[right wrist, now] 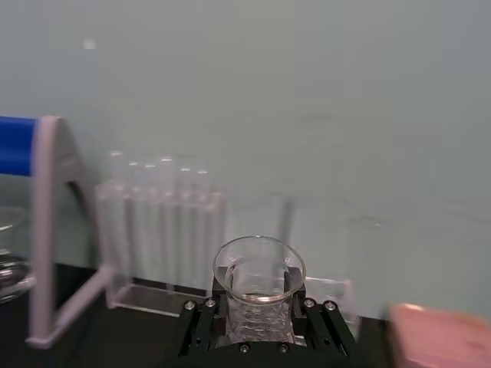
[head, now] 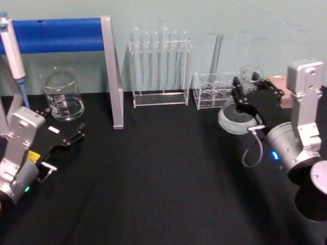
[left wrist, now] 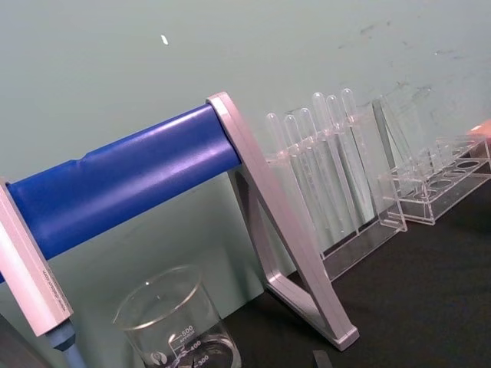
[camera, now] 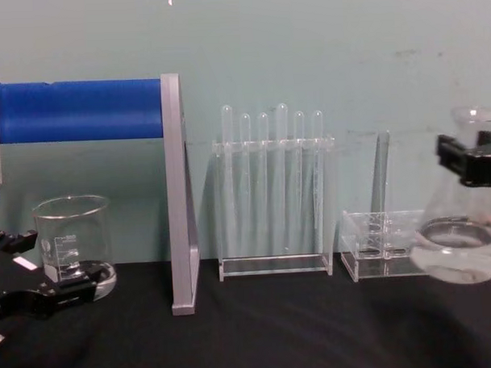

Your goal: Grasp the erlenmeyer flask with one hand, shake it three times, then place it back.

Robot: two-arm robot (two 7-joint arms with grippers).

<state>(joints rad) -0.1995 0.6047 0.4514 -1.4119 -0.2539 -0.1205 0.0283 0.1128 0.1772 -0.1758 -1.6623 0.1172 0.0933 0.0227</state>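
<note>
The erlenmeyer flask point(head: 234, 118) is clear glass with a wide base and a little clear liquid in it. My right gripper point(head: 251, 90) is shut on its neck and holds it upright above the black table at the right. From the chest, the flask point(camera: 462, 253) hangs at the right edge with the right gripper point(camera: 470, 158) clamped just under its rim. In the right wrist view the flask's flared rim point(right wrist: 259, 270) sits between the black fingers point(right wrist: 198, 326). My left gripper point(head: 70, 138) rests open and parked at the table's left, in front of the beaker.
A glass beaker point(head: 62, 97) stands at the back left, beside a stand with a blue bar point(head: 56, 34) and a grey leg point(head: 115, 76). A test tube rack point(head: 159, 66) and a small acrylic rack point(head: 212, 93) line the back wall.
</note>
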